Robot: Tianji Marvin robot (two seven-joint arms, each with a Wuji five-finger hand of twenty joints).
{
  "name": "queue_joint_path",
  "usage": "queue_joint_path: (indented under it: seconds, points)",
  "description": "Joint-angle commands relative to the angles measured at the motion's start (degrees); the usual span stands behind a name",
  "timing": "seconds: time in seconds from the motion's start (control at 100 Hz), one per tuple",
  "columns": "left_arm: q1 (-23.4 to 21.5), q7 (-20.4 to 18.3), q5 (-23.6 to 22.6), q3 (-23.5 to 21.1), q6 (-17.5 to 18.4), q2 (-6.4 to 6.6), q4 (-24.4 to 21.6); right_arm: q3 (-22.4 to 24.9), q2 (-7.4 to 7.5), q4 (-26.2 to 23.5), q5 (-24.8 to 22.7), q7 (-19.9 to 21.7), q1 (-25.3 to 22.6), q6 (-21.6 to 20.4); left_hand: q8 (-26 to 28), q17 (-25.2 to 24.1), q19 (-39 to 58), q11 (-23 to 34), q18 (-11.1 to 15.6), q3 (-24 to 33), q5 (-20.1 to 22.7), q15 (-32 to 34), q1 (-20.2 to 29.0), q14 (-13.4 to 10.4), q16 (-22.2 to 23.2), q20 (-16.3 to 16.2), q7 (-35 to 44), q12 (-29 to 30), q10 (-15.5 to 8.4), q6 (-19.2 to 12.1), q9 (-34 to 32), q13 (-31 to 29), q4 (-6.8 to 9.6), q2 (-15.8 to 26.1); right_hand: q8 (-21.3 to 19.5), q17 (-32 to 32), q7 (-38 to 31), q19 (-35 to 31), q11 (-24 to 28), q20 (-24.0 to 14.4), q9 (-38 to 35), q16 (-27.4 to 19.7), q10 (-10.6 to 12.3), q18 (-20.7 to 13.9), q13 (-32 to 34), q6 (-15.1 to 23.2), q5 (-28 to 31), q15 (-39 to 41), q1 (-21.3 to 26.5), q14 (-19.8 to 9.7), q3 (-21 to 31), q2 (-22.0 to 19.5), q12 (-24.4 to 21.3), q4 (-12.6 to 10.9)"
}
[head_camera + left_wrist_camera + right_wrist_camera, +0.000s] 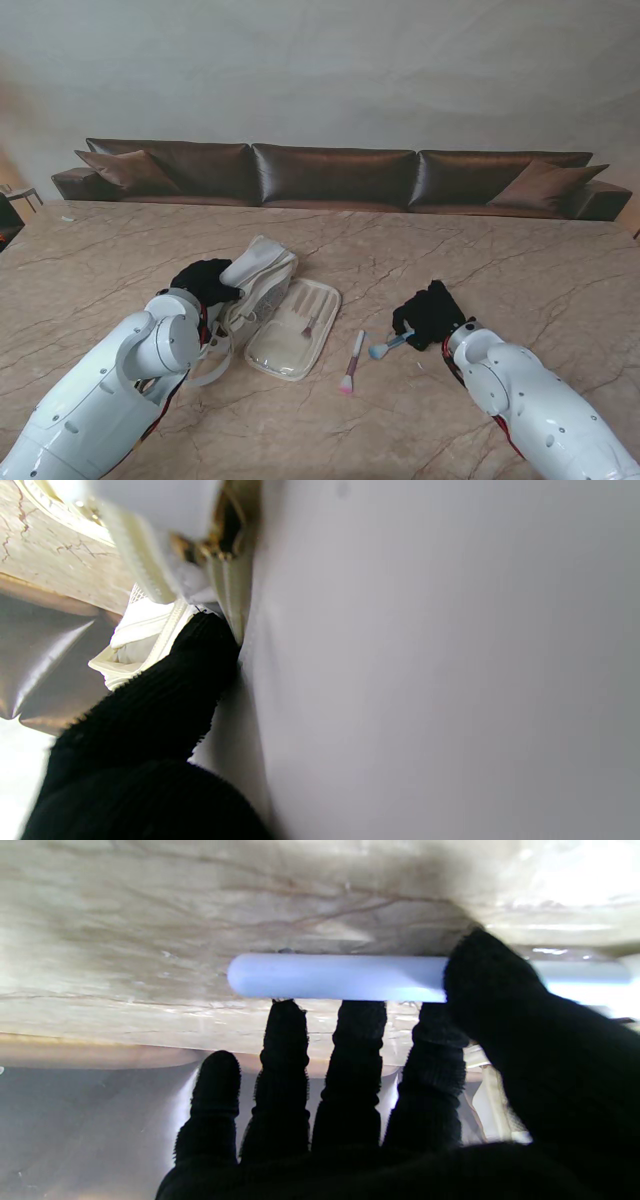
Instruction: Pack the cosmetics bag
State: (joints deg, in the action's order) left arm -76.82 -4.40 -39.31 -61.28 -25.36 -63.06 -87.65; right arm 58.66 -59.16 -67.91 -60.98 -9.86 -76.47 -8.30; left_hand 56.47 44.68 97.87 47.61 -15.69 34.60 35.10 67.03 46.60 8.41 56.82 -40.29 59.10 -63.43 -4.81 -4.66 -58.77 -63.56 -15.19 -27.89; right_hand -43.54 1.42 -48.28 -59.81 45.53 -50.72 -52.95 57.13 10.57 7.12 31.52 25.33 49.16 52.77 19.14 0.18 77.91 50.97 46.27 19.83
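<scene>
Seen from the stand: cream cosmetics bag (272, 305) lying unzipped on the marble table (520, 270), flap spread toward the right, a small brush (310, 324) resting inside. Left hand (205, 280) clamped on the bag's raised left half. Only in the left wrist view: a gloved fingertip (200, 655) pressed against the zipper edge (145, 560). Right hand (430, 313) closing on the blue brush (389, 346); right wrist view shows thumb (480, 975) over the handle (335, 977), fingertips just touching. Long axis pointing left toward the bag, bristles leading. Pink brush (352, 362) just beside, between.
</scene>
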Motion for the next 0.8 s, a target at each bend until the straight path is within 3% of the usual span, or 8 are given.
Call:
queue_joint_path:
  seconds: [0.0, 0.21, 0.4, 0.79]
  points:
    - [-0.13, -0.14, 0.20, 0.24, -0.17, -0.40, -0.20, 0.55, -0.03, -1.01, -0.30, 0.09, -0.64, -0.24, 0.70, -0.15, 3.69, 4.27, 0.04, 4.34, 1.08, 1.25, 6.75, -0.85, -0.12, -0.44, 6.15, -1.04, -6.64, -9.40, -1.65, -1.07, 0.27, 6.49, -2.76, -0.95, -5.30, -0.24, 1.22, -0.42, 1.06, 0.47, 0.95, -0.55, -0.82, 5.77, 5.30, 0.58, 1.71, -1.14, 1.47, -6.31, 0.66, -4.71]
    - [-0.07, -0.43, 0.00, 0.32, 0.07, -0.32, -0.19, 2.96, -0.43, -3.81, 0.21, 0.42, -1.56, -0.82, 0.72, -0.16, 3.66, 4.28, 0.01, 4.38, 1.12, 1.25, 6.77, -0.86, -0.14, -0.45, 6.17, -1.05, -6.65, -9.42, -1.66, -1.07, 0.28, 6.49, -3.05, -0.95, -4.89, -0.23, 1.17, -0.44, 1.11, 0.40, 0.97, -0.53, -0.79, 5.51, 5.09, 0.48, 1.17, -1.27, 1.36, -6.79, 0.70, -4.58]
    - [0.19, -0.94, -0.27, 0.36, 0.75, -0.17, -0.16, 2.56, -1.38, -3.91, 5.02, 0.76, -0.35, -2.99, 0.74, -0.15, 3.66, 4.26, 0.01, 4.35, 1.14, 1.22, 6.73, -0.88, -0.17, -0.45, 6.17, -1.04, -6.62, -9.60, -1.67, -1.09, 0.27, 6.52, -3.06, -0.99, -4.44, -0.12, 0.95, -0.41, 1.14, 0.27, 0.90, -0.59, -0.85, 5.23, 4.81, 0.20, 0.88, -1.29, 1.12, -7.19, 0.62, -4.49]
    - [0.99, -2.95, -0.48, 0.01, 2.80, 0.31, 0.22, -8.46, -4.93, 4.25, 17.52, -1.75, 9.96, -7.97, 1.69, -0.65, 3.28, 4.54, 0.01, 4.21, 1.57, 1.03, 6.82, -0.88, -0.21, -0.38, 6.62, -1.31, -6.96, -9.67, -1.59, -0.71, 0.19, 6.97, -2.70, -1.34, -4.12, 0.67, 0.39, -0.12, 1.50, 0.09, 0.61, -0.85, -1.95, 4.23, 4.59, -0.54, 0.99, -1.21, 0.81, -7.49, 0.65, -4.00]
